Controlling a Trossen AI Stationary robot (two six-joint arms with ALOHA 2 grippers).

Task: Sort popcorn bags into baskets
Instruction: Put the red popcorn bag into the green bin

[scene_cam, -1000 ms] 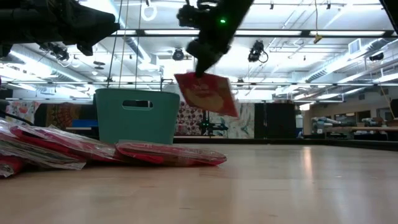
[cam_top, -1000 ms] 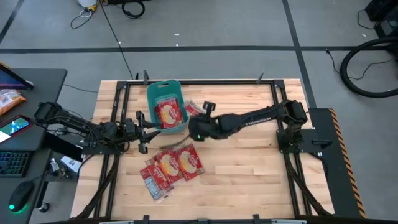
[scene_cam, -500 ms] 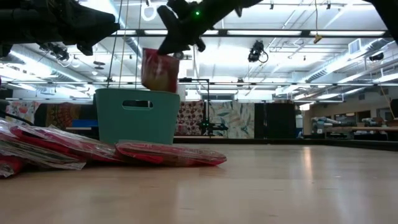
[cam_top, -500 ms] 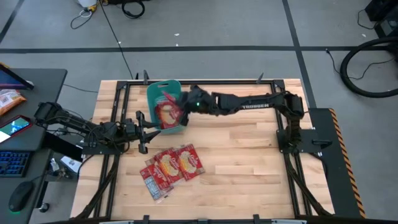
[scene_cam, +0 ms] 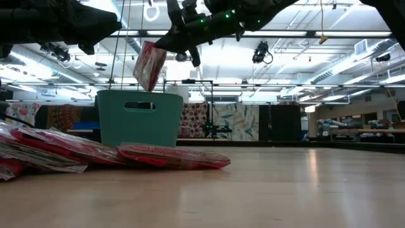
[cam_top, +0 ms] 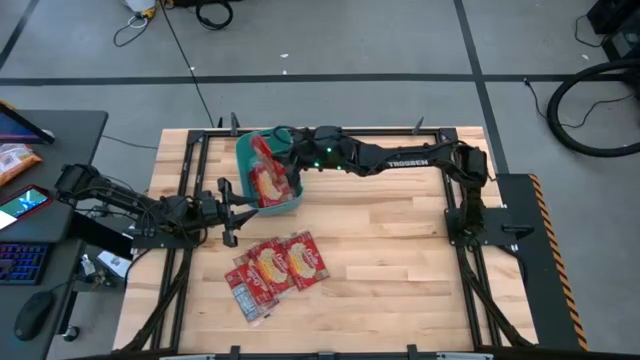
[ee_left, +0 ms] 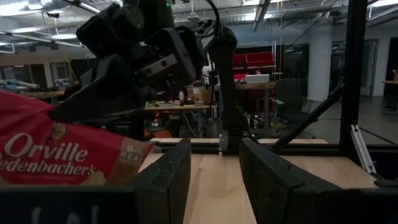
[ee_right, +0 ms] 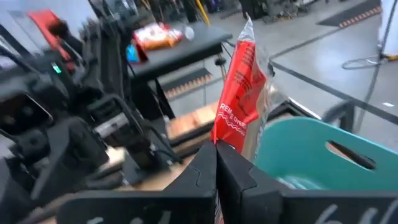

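My right gripper [cam_top: 289, 157] reaches from the table's right over the teal basket [cam_top: 287, 203] and is shut on one red popcorn bag [cam_top: 263, 150]. In the low view that bag [scene_cam: 149, 66] hangs tilted above the basket [scene_cam: 139, 119], below the gripper [scene_cam: 179, 42]. At least one more bag [cam_top: 266, 183] lies inside the basket. Several bags [cam_top: 276, 264] lie in an overlapping pile on the table, near the basket's near side, and show in the low view as a flat heap [scene_cam: 95, 152]. My left gripper [ee_left: 214, 169] is open beside the basket's left near corner [cam_top: 228, 201], touching nothing. My right gripper pinches the popcorn bag between its two shut fingers at one end edge [ee_right: 227, 134]. The fingers come from the table's right, slanting slightly down. The bag is lifted clear, tilted, and stands nearly edge-on over the basket's open top [ee_right: 311, 149].
The left arm [cam_top: 130, 210] lies along the table's left side. A black frame [cam_top: 330, 131] borders the table. The wood to the right of the pile [cam_top: 400, 250] is bare. A desk with a keyboard and a phone [cam_top: 25, 205] stands beyond the left edge.
My right gripper has carried the bag from just right of the basket toward the table's left and far edge, until it is over the basket. It has risen a little. The bag has turned from face-on to nearly edge-on in the low view. The gripper has stayed shut.
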